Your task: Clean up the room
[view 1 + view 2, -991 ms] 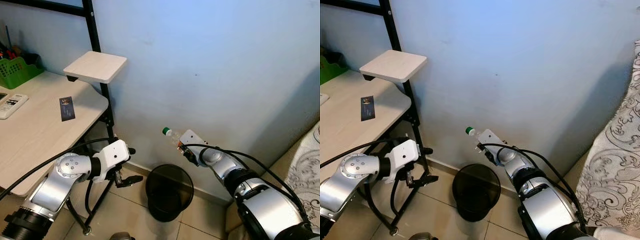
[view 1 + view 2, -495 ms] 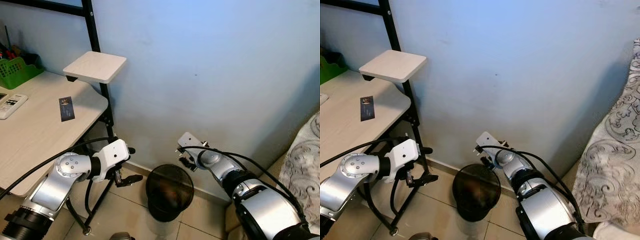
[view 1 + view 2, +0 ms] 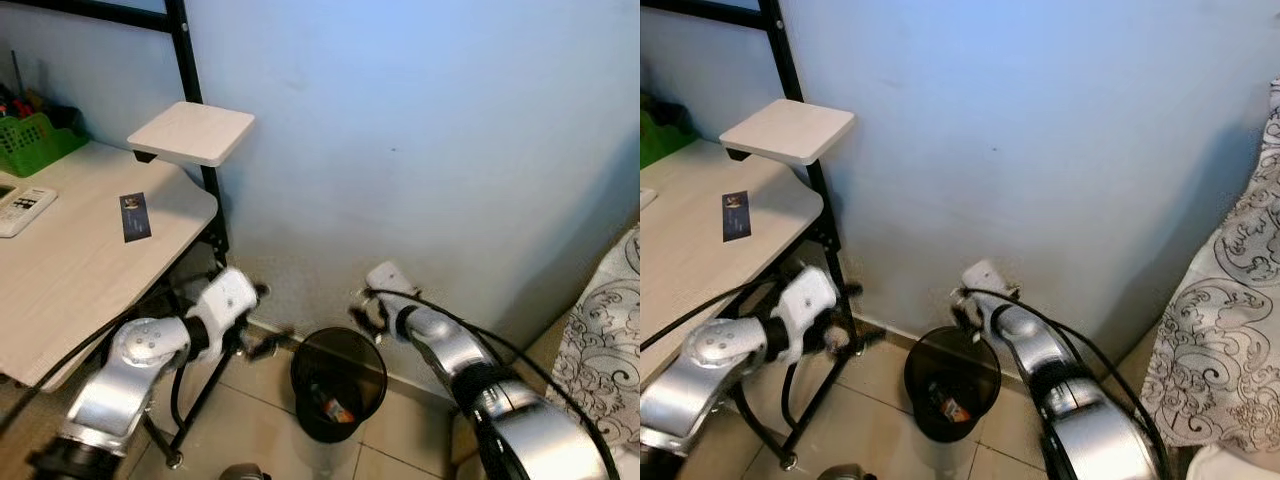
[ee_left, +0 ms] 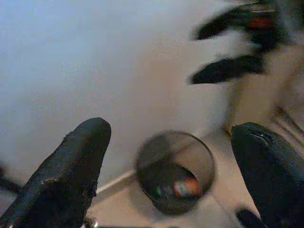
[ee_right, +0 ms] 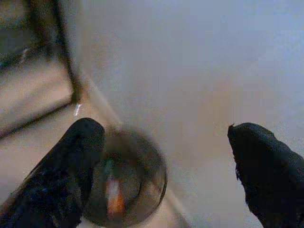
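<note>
Bottle (image 3: pixel 335 407) now down in the black bin (image 3: pixel 371 351), right gripper (image 5: pixel 164 168) and left gripper (image 4: pixel 173 166) both spread, empty.

Soft even daylight; both arms motion-blurred, wrist views hazy.

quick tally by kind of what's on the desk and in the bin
green basket: 1
remote control: 1
dark card: 1
bottle in the bin: 1
total: 4
</note>
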`<state>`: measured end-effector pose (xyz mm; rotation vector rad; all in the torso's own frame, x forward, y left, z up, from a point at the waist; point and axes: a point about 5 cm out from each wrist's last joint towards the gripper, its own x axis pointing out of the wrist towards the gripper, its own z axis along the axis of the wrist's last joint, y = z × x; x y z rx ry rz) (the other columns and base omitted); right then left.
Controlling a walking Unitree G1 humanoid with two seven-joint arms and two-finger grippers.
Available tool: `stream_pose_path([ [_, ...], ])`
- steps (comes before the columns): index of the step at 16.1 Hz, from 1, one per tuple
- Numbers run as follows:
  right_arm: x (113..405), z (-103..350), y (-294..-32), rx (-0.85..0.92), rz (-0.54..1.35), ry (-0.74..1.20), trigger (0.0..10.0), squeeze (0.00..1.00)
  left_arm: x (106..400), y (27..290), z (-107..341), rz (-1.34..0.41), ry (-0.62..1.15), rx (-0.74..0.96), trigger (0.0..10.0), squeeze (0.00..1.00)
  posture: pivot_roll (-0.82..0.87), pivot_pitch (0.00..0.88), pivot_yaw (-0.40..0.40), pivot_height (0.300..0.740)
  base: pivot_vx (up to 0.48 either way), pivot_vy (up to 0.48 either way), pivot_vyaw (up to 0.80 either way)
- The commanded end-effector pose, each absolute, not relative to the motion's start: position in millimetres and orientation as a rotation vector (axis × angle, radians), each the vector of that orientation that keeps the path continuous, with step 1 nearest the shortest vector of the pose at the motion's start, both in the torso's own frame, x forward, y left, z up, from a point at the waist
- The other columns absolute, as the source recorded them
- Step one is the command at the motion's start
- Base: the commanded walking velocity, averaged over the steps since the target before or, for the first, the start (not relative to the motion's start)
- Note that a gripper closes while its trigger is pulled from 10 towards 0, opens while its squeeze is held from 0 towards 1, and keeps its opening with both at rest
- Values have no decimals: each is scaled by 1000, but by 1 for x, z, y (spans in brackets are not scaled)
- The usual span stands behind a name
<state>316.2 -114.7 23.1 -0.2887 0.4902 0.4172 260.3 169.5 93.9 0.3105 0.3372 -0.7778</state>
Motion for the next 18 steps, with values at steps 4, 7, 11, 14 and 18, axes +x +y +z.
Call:
stream_pose_path([
  [4, 283, 59, -142, 60, 122, 236, 10000, 1000, 249, 177, 96, -477, 261, 212, 10000, 0, 108, 0, -26, 740, 0, 0, -200],
  [7, 261, 65, -150, 123, 36, 233, 10000, 1000, 242, 179, 101, -343, 245, 197, 10000, 0, 90, 0, -17, 740, 0, 0, -800],
  [11, 246, 78, -159, 120, -43, 219, 10000, 1000, 241, 177, 105, -301, 229, 194, 10000, 0, 65, 0, 0, 740, 0, 0, -800],
  [14, 248, 84, -148, 110, -8, 233, 10000, 1000, 243, 167, 101, -325, 246, 195, 10000, 0, 32, 0, -2, 740, 0, 0, -800],
  [18, 244, 80, -144, 115, -13, 263, 10000, 1000, 238, 164, 93, -379, 302, 195, 10000, 0, 26, 0, 1, 740, 0, 0, -800],
])
